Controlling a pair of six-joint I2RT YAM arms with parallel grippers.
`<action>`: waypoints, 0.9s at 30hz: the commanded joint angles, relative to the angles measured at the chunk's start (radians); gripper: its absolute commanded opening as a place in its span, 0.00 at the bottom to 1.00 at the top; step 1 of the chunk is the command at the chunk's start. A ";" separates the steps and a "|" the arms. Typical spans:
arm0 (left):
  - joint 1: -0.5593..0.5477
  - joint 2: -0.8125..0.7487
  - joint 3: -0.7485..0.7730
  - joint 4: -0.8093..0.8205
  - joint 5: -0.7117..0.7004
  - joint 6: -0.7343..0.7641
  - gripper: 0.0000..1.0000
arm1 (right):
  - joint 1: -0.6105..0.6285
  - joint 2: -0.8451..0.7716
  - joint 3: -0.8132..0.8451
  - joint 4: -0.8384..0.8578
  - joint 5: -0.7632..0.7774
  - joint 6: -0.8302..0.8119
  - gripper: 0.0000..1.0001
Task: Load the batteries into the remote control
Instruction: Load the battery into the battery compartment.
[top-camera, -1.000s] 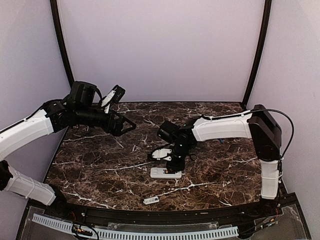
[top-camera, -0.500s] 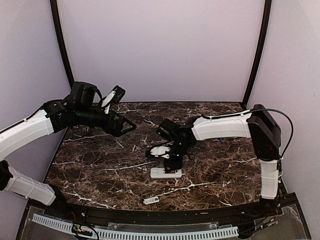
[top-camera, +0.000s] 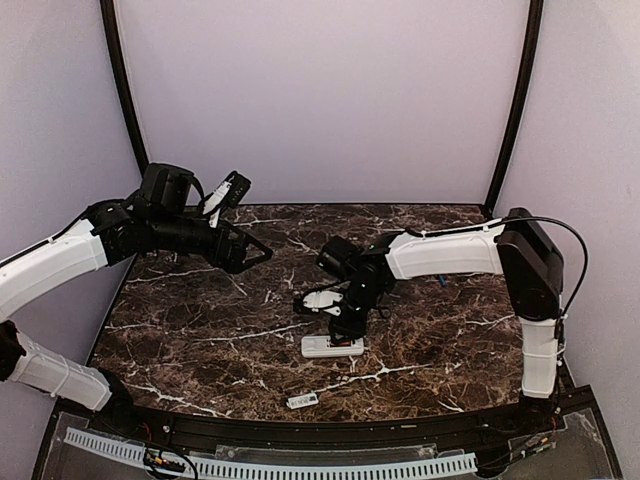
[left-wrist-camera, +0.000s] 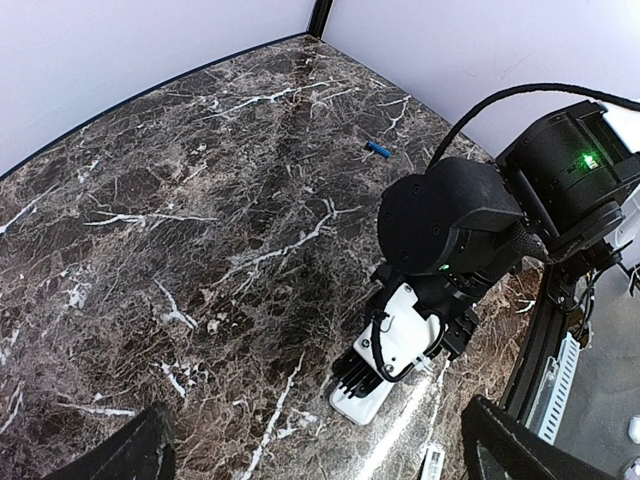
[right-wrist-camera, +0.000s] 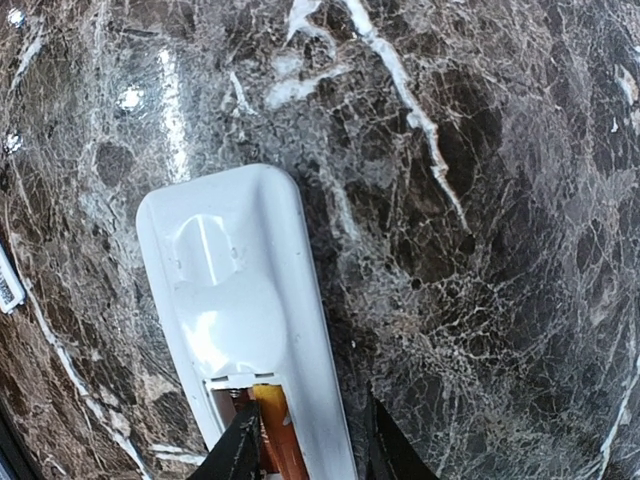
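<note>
Both left gripper (top-camera: 248, 253) jaws are gaping wide, holding nothing. Partly open, the right gripper (right-wrist-camera: 312, 445) is straddling the orange battery (right-wrist-camera: 272, 425) in the remote (right-wrist-camera: 235, 290); whether it is gripping is unclear.

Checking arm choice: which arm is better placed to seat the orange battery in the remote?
Right. The right gripper is over the remote, beside the orange battery in its compartment; the left gripper is open, raised far left.
</note>
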 joint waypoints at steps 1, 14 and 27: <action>0.007 -0.029 -0.013 -0.018 -0.002 0.012 0.99 | -0.008 -0.018 -0.022 -0.026 0.009 -0.020 0.33; 0.007 -0.036 -0.017 -0.022 -0.012 0.016 0.99 | -0.014 -0.016 -0.034 -0.042 0.039 -0.068 0.18; 0.008 -0.034 -0.021 -0.019 -0.016 0.020 0.99 | -0.014 -0.030 -0.008 -0.051 0.037 -0.068 0.28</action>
